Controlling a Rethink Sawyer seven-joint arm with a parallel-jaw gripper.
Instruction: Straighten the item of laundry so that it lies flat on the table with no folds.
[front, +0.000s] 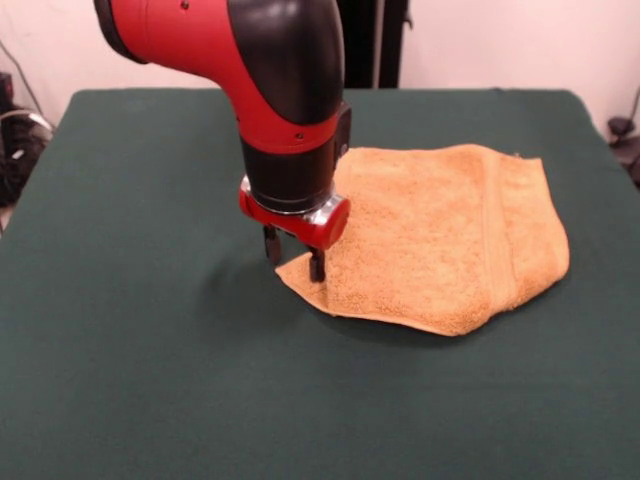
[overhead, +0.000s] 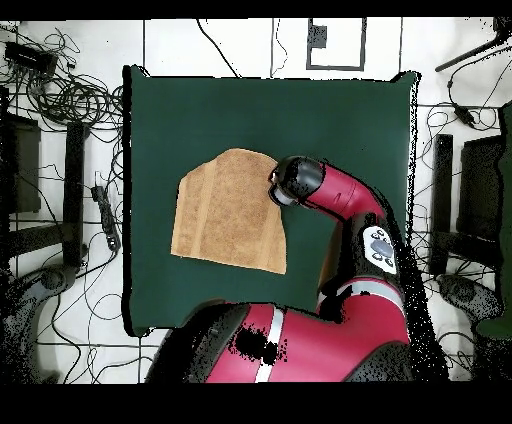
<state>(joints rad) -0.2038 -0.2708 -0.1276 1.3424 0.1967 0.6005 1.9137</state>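
Note:
The mustard towel (front: 440, 235) lies right of the middle of the dark green table (front: 150, 350). It is folded over on itself, with a woven band running down near its right end and a doubled edge along the front. My gripper (front: 293, 256) is down at the towel's left corner, just above the cloth. It is open, with one finger (front: 270, 244) off the towel over the table and the other (front: 317, 264) at the towel's edge. In the overhead view the towel (overhead: 228, 210) lies left of centre, and the arm's wrist (overhead: 296, 181) covers the gripper at the towel's right edge.
The table's edges (overhead: 340, 120) lie clear of the towel on all sides. Cables and stands (overhead: 75, 100) lie on the floor around the table. A dark post (front: 372, 40) stands behind the table's far edge.

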